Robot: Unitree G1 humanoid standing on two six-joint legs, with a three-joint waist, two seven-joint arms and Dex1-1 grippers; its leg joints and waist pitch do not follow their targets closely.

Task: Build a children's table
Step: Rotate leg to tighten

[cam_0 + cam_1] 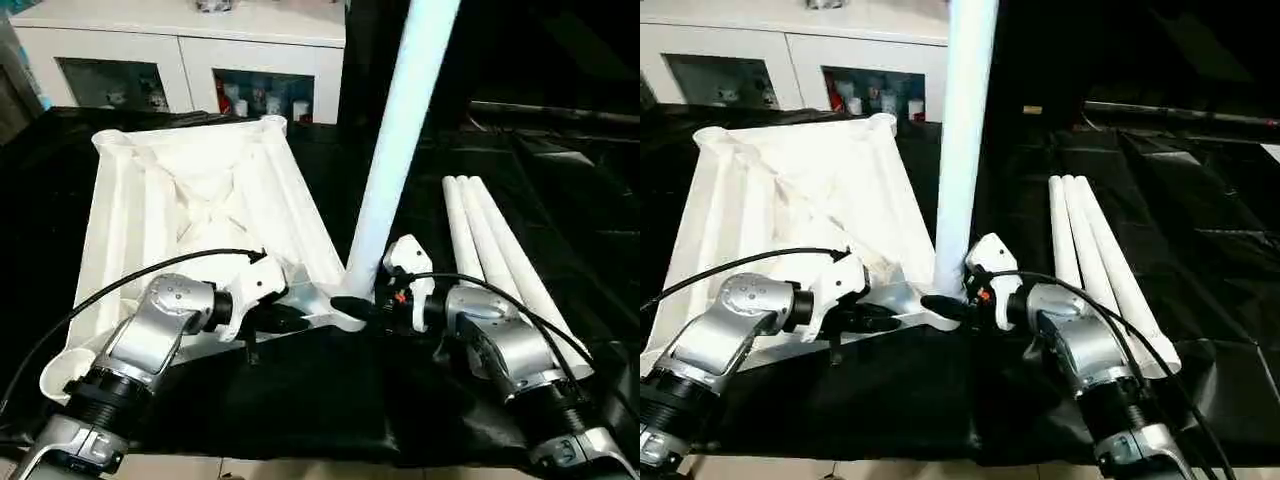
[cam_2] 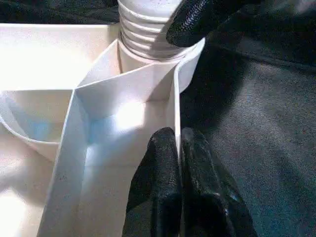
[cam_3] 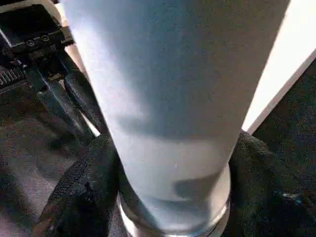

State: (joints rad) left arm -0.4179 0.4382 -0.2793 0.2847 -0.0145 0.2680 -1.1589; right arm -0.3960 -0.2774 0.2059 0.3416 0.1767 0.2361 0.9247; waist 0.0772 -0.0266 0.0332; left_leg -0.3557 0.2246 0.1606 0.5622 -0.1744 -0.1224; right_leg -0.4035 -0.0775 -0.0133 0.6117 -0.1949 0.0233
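Your white plastic rimmed tabletop (image 1: 190, 200) lies underside up on the black-covered bench (image 1: 330, 400). At its near corner socket (image 1: 335, 305) one long white tapered tube leg (image 1: 400, 130) stands upright, threads showing above the socket. Your left pincer (image 2: 178, 148) is clenched on the rim wall beside that socket; hold it firm. Your right pincer (image 1: 370, 305) straddles the leg's base, grasping it; turn squarely. Three spare legs (image 1: 500, 260) lie right of the socket.

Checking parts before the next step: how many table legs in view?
4. One leg stands upright in the near corner socket of the tabletop; three legs lie side by side on the black cloth, right of the tabletop.
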